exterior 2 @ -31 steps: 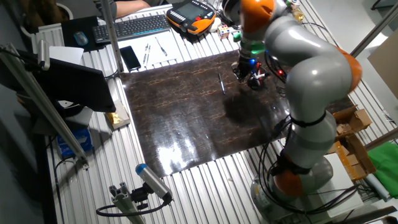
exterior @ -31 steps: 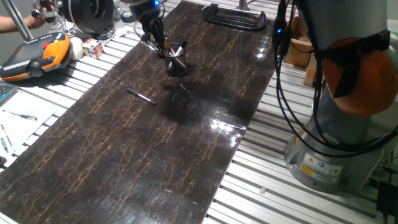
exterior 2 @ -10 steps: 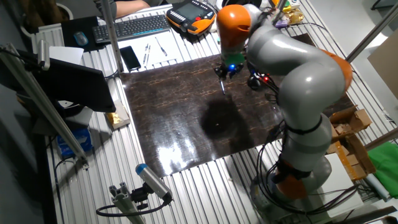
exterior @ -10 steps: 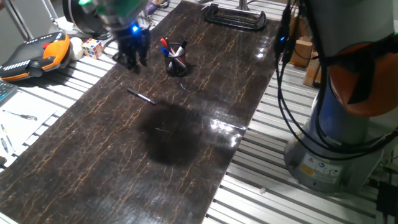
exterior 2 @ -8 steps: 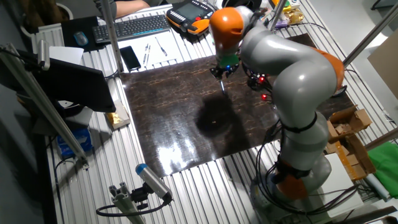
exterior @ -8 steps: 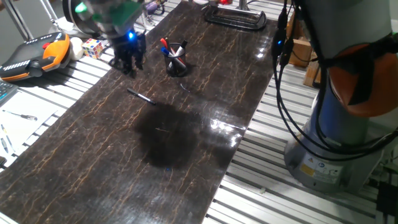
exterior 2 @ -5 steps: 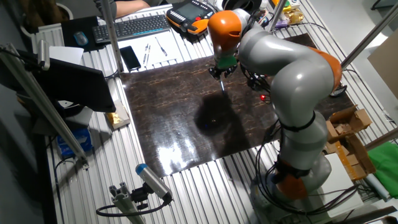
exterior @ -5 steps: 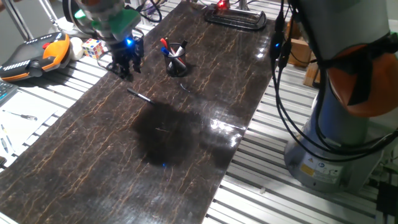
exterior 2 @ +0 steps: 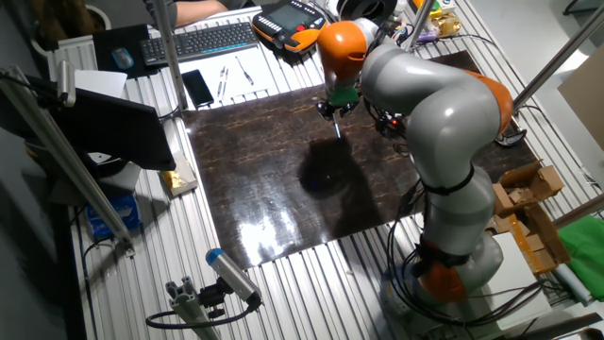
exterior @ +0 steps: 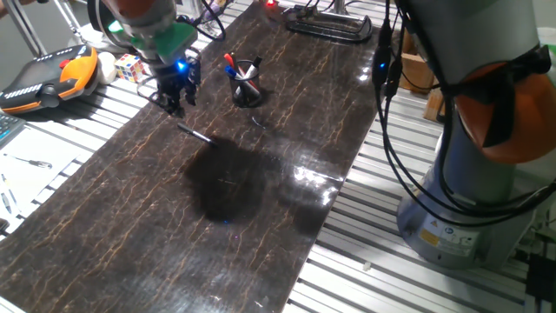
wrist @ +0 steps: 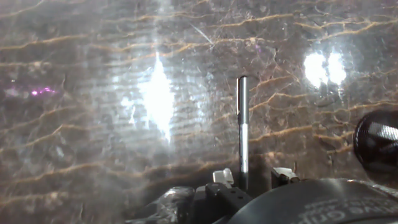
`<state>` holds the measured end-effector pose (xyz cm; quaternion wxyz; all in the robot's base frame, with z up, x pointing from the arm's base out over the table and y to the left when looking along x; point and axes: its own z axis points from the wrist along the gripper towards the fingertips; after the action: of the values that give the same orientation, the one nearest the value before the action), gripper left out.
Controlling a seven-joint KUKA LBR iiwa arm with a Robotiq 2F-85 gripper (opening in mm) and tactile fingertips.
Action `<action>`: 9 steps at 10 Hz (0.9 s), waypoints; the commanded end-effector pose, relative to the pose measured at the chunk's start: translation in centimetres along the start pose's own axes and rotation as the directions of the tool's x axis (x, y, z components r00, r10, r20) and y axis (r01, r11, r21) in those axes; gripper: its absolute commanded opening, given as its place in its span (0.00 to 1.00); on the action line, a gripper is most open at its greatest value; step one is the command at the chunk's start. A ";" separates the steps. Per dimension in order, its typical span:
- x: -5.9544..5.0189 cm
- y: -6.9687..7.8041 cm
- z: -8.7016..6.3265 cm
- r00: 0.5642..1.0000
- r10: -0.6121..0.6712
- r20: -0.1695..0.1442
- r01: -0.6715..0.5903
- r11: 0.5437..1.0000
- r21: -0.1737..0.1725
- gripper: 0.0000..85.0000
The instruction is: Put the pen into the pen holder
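The table [exterior: 287, 130], a long dark slab veined like marble, carries the task's things. Above its far left part the arm holds the claw [exterior: 174, 97] low and pointing down, with a blue light showing on the wrist. The pen holder [exterior: 247, 84], a small black cup with a red and a blue pen already standing in it, sits near the claw on the side toward the arm's base. The pen [exterior: 198, 134] lies flat and free on the table just short of the claw; in the hand view it runs straight up from between the fingertips. There the fingers [wrist: 222, 177] stand parted, one each side of the pen, holding nothing.

The step in hand appears to be the approach for pickup. The next move likely calls for descending astride the pen, then closing on it.
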<state>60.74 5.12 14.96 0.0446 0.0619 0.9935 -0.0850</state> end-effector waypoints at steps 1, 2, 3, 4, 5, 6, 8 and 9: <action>-0.2 -0.1 0.5 1.000 -0.004 0.010 0.004 1.000 0.008 0.47; -0.4 -0.2 1.2 1.000 -0.010 0.016 0.010 1.000 0.009 0.47; -0.6 -0.4 1.9 1.000 -0.015 0.021 0.014 1.000 0.010 0.47; -0.8 -0.5 2.5 1.000 -0.016 0.022 0.016 1.000 0.006 0.47; -0.8 -0.7 3.0 1.000 -0.020 0.023 0.020 1.000 0.001 0.47; -0.8 -0.8 3.6 0.999 -0.024 0.027 0.024 1.000 -0.001 0.47; -0.7 -0.7 4.7 0.998 -0.034 0.061 0.033 0.999 0.011 0.47; -0.7 -0.7 5.2 0.996 -0.038 0.080 0.036 0.999 0.022 0.47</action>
<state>61.74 3.39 9.89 0.0843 0.0403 0.9908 -0.0978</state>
